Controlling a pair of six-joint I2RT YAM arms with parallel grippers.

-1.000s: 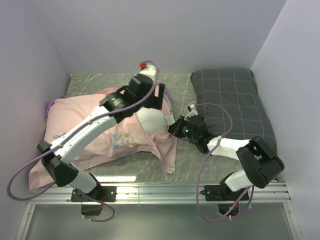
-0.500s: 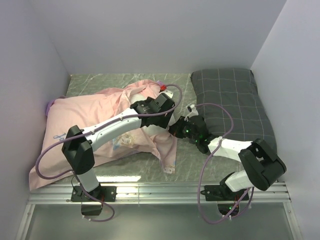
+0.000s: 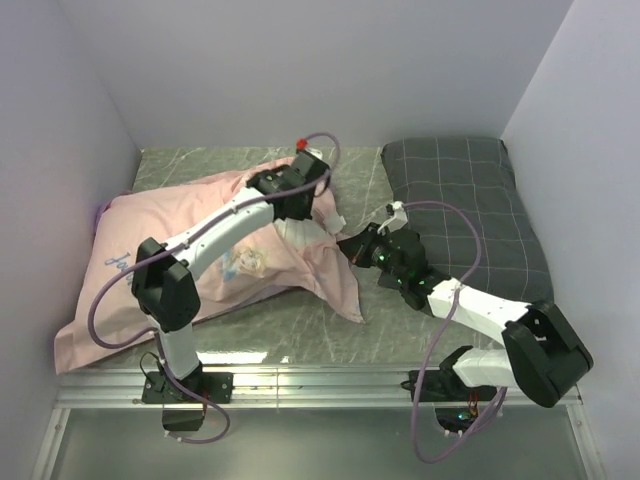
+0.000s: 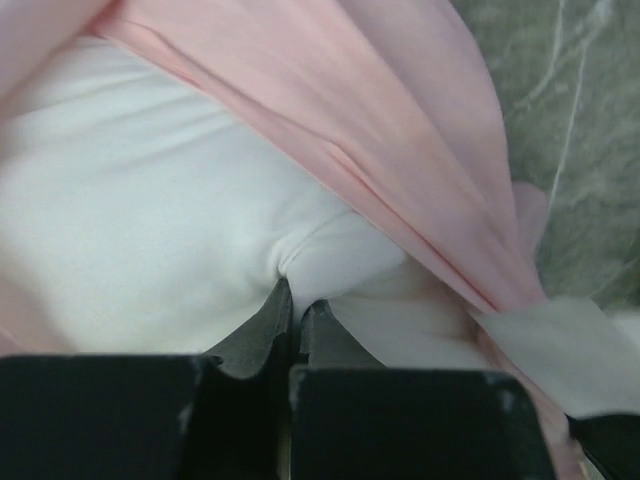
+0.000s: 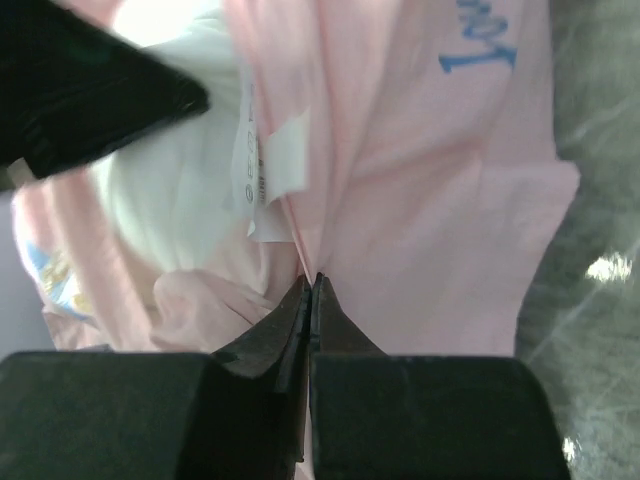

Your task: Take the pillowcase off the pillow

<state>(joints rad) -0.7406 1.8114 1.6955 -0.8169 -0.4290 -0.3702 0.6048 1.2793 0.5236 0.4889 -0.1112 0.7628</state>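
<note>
two pairs of fingers, both pressed together on cloth. nearest me in the top view, the pillowcase (image 3: 200,295) lies across the left half of the table (image 3: 300,335). its near corner is close to the front edge and its right flap comes to a point beside my right arm.

my right gripper (image 5: 310,292) is closed, with a fold of pink fabric nipped between its tips. just past them hangs a white care tag (image 5: 268,170). it has grey printing, but the print is too small for me to read. further up there is blue script (image 5: 480,48) on the case. the top edge of the frame cuts it off, so i can't make out a word. from above, the cartoon print (image 3: 245,262) is a blur.

my left gripper (image 4: 295,308) is also closed, pinching a pucker of the pillow (image 4: 130,220). the pink hem is draped diagonally just beyond. the pillow sits mid-table, and only a white bulge shows at the case's opening. the rest is hidden inside the case or under my left arm.

at the far right lies a dark checked pillow (image 3: 470,205), with my right arm's cable crossing it.
</note>
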